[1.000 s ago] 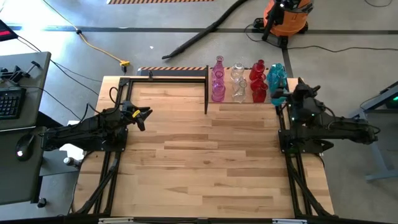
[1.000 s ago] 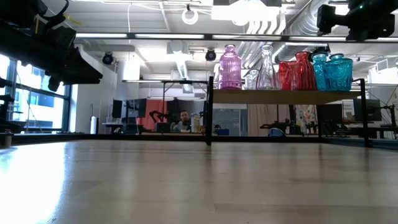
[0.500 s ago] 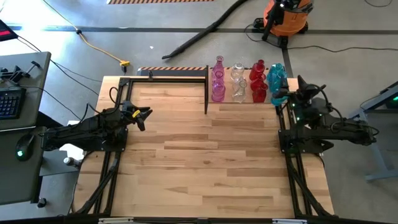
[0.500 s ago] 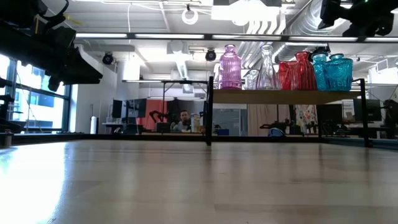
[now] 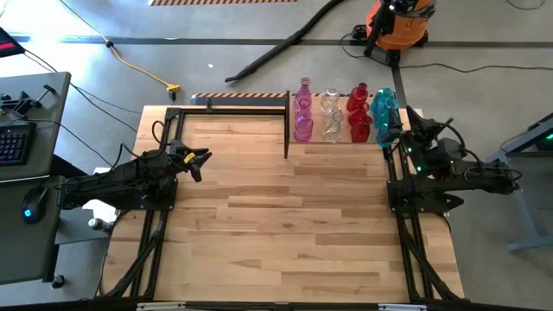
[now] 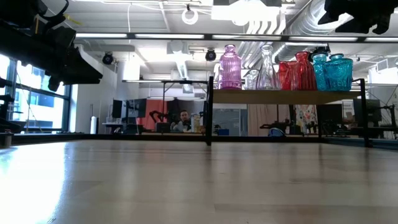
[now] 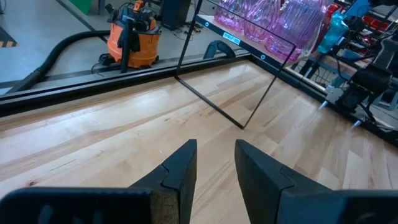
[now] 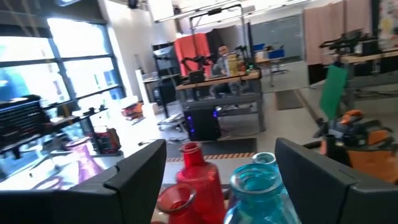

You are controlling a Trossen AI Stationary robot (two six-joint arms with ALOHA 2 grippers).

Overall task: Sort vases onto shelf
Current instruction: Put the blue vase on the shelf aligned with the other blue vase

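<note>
Glass vases stand on their bases in a row on the shelf (image 5: 341, 140) at the table's far right: pink (image 5: 302, 117), clear (image 5: 330, 117), red (image 5: 359, 115) and teal (image 5: 384, 111). In the low view they show on the raised shelf (image 6: 286, 97). My right gripper (image 5: 404, 123) hovers just right of the teal vases, open, touching nothing. Its wrist view looks past the fingers (image 8: 137, 171) at a teal vase (image 8: 258, 186) and a red vase (image 8: 186, 180). My left gripper (image 5: 203, 160) waits open above the table's left side, nothing between its fingers (image 7: 180, 168).
The wide wooden tabletop (image 5: 285, 225) lies bare between the arms. Black shelf posts (image 5: 287, 130) stand left of the vases. An orange vacuum (image 5: 396, 22) and its hose lie on the floor beyond the far edge. A person (image 6: 184, 119) sits far back in the room.
My right gripper has stayed close beside the teal vases and tipped up a little, holding nothing. The vases have stayed in place on the shelf.
</note>
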